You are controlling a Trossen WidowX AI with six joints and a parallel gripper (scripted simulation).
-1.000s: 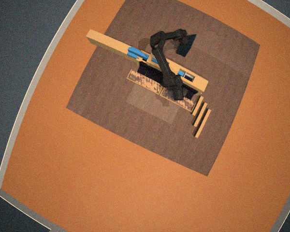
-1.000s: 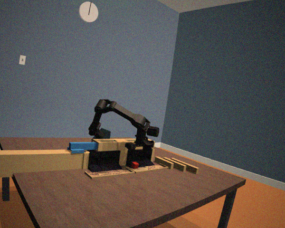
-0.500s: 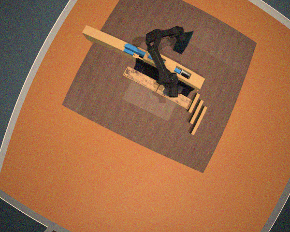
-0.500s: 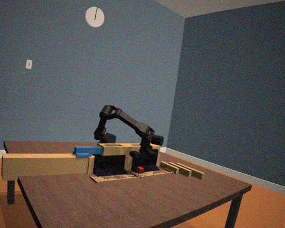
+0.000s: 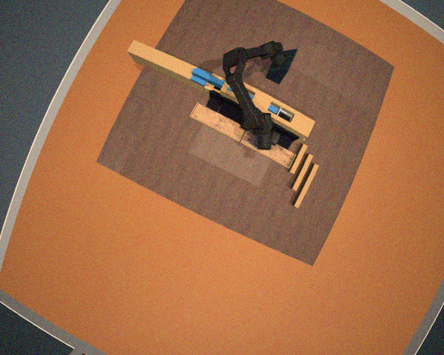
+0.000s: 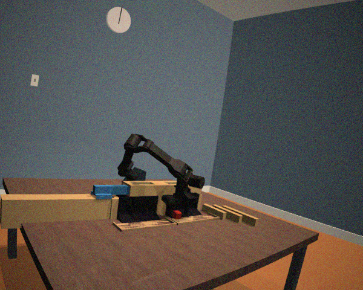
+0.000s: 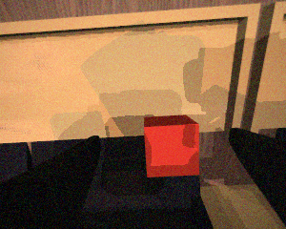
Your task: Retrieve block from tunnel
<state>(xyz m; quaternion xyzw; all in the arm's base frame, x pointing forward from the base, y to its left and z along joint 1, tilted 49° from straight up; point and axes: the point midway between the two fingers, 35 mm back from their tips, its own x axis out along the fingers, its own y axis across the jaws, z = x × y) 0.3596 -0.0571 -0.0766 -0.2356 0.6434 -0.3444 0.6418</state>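
Beside the trays, three rods (all wooden-looking) lie.

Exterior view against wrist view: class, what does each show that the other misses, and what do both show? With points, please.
Only the exterior view shows the wall clock (image 6: 118,20), the blue handle (image 6: 111,190) and the three loose rods (image 5: 305,175) (image 6: 227,213).

Only the wrist view shows both gripper fingers close up, standing apart on either side of the red block in the picture.

Both show the red block (image 6: 176,214) (image 7: 172,149) and the shallow framed trays (image 6: 144,225) (image 7: 133,24) in front of the dark bays.
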